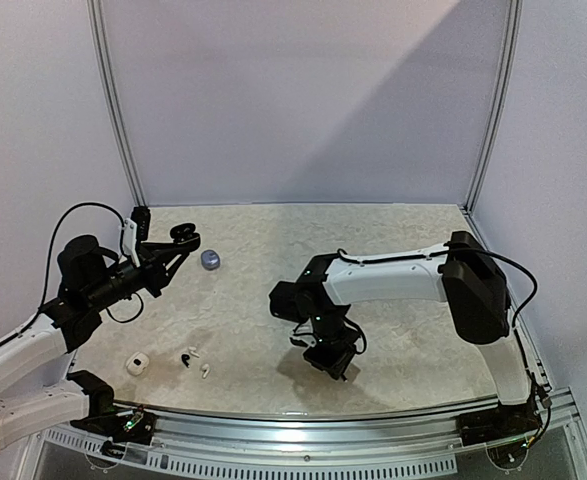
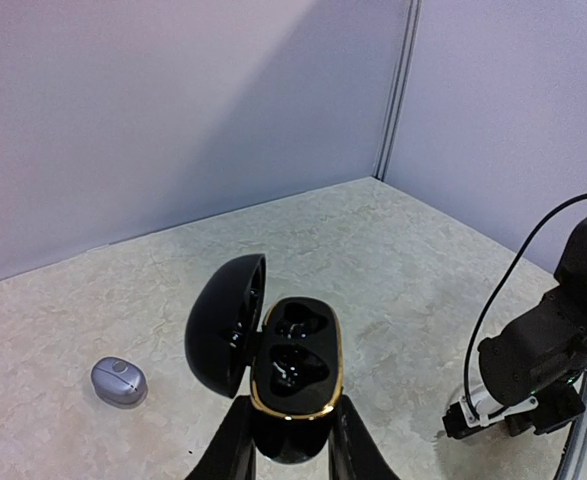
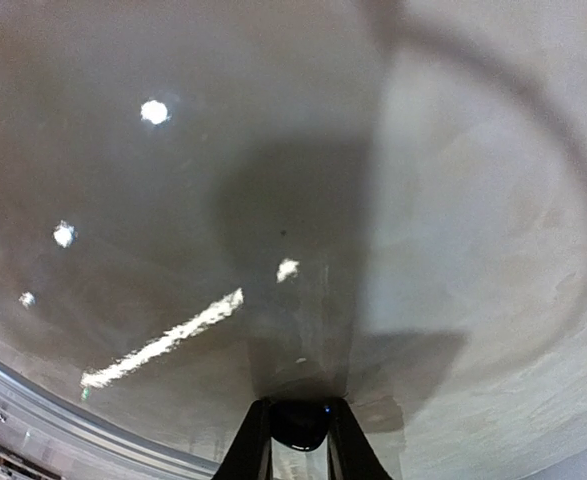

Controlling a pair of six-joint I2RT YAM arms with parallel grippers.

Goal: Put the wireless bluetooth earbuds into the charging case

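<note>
My left gripper (image 2: pixel 291 410) is shut on an open black charging case (image 2: pixel 295 375) with a gold rim, its lid swung up to the left. It holds the case above the table's far left (image 1: pixel 183 237). The two wells are glossy black, and I cannot tell whether they hold anything. My right gripper (image 3: pixel 295 418) is shut on a small black earbud (image 3: pixel 298 428), close over the table near the front middle (image 1: pixel 331 362). A black earbud (image 1: pixel 186 357) and two white earbuds (image 1: pixel 195 351) lie near the front left.
A greyish-lavender closed case (image 2: pixel 119 381) lies on the table beside the held case, also seen from above (image 1: pixel 210 260). A white case (image 1: pixel 137 363) sits front left. The right arm (image 2: pixel 543 350) shows at the right of the left wrist view. Walls enclose the back and sides.
</note>
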